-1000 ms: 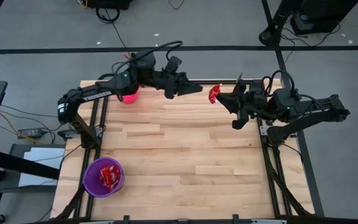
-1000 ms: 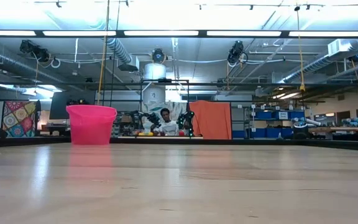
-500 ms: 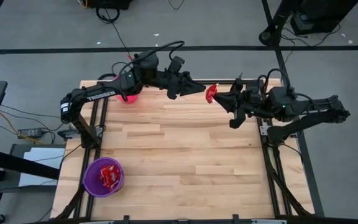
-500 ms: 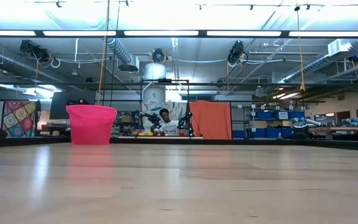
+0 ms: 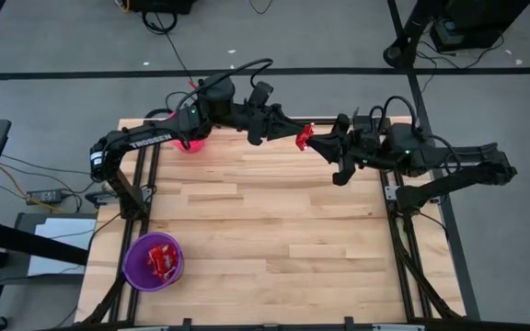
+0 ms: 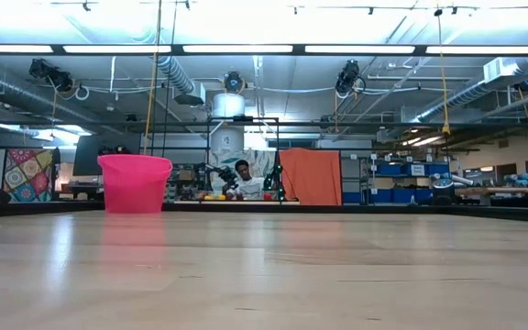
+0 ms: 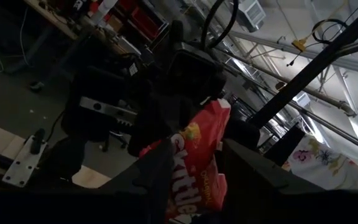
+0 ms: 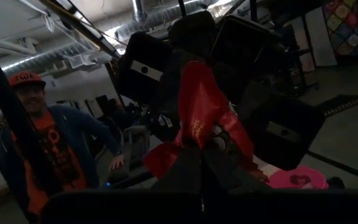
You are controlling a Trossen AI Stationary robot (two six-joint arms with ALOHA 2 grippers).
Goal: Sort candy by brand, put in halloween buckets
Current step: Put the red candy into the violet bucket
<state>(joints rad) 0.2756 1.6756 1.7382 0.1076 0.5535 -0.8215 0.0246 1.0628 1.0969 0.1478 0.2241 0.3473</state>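
The candy packet (image 5: pixel 303 136) is hanging in the air above the far edge of the worktop (image 5: pixel 265 230), a shiny red wrapper pinched between our two arms, which are meeting there. Our right gripper (image 5: pixel 316 141) is holding it with its fingers clamped together on one end of the wrapper; the right wrist view shows the red foil (image 8: pixel 199 118) rising straight out of that pinch. Our left gripper (image 5: pixel 292 131) is reaching in from the left with its fingers (image 7: pixel 160 180) apart, one on each side of the packet (image 7: pixel 194 168), not yet closed on it.

We are judging the packet to be very light and limp: thin, crinkly foil that is bending and flopping under its own weight, and slick enough to slide out of a loose grip. The best hold looks to be across the flat body, well in from the edge, with the fingers squeezing the faces.

The pink bucket (image 5: pixel 191 142) is standing at the far left corner, under our left arm. The purple bucket (image 5: pixel 153 260) is sitting at the near left corner with red packets (image 5: pixel 162 259) already inside.
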